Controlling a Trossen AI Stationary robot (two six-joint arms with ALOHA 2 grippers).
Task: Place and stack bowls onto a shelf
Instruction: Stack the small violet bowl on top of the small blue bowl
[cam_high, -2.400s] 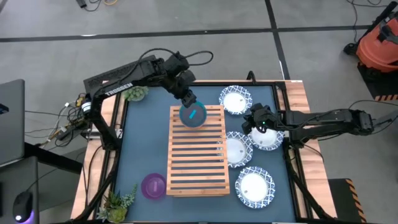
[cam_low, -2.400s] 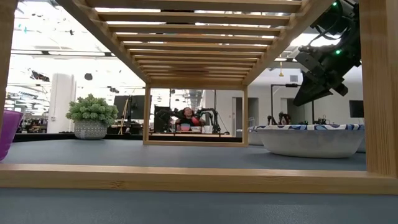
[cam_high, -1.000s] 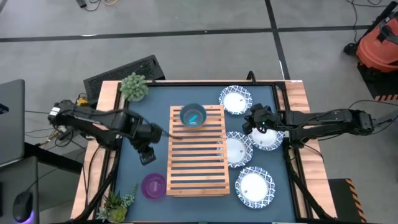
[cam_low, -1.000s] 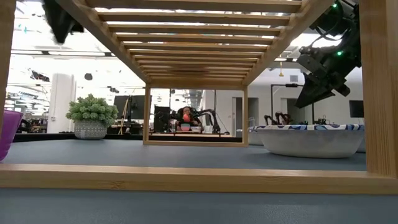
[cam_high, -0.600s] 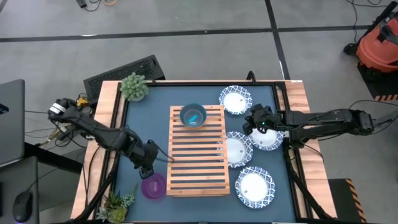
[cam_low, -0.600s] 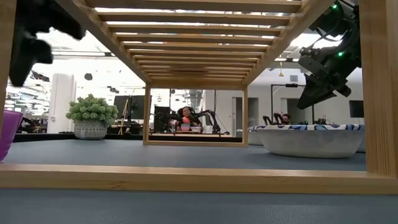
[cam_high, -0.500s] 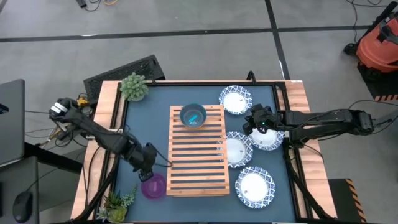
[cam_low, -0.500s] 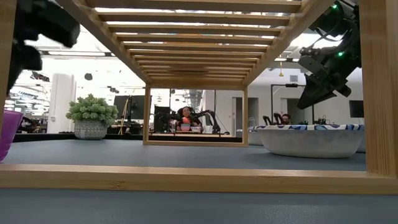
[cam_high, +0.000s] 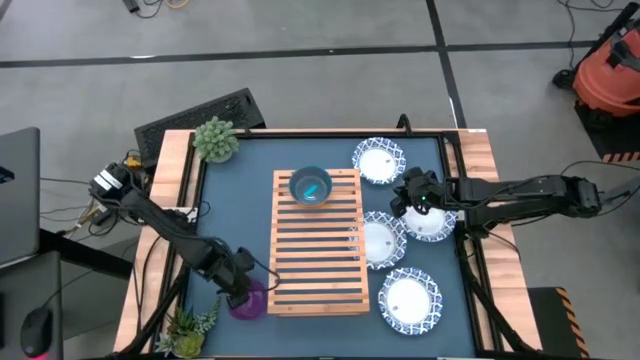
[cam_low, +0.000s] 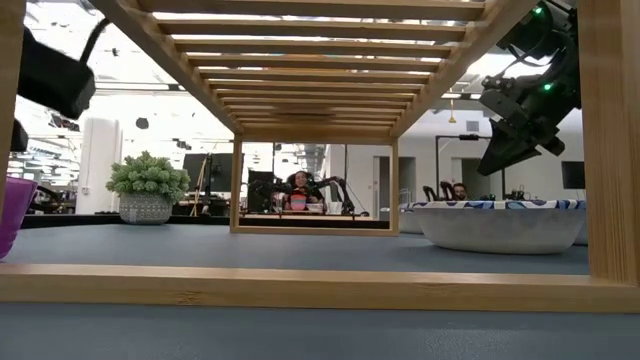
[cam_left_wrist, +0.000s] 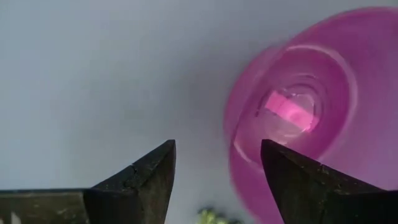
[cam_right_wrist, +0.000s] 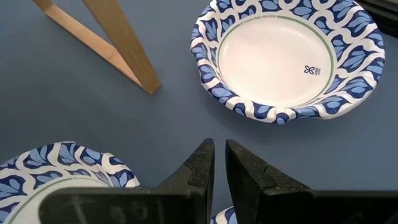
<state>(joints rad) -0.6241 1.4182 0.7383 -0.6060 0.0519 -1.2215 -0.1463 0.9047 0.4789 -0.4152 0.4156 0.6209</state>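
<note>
The light-wood slatted shelf stands mid-table with a teal bowl resting on its far end. A purple bowl sits on the blue tabletop by the shelf's near left corner. My left gripper hovers open just above it; one finger is over the bowl's rim and the other over bare table. Several white blue-rimmed dishes lie right of the shelf. My right gripper hangs among them, shut but for a narrow slit, with nothing between its fingers.
Small potted plants stand at the far left corner and the near left corner, the latter close to the purple bowl. The table has a raised wooden border. A person shows in the room behind the table.
My left gripper has swung from the teal bowl at the shelf's far end toward the table's near edge and come over the purple bowl. The right arm and all bowls have stayed where they were.
</note>
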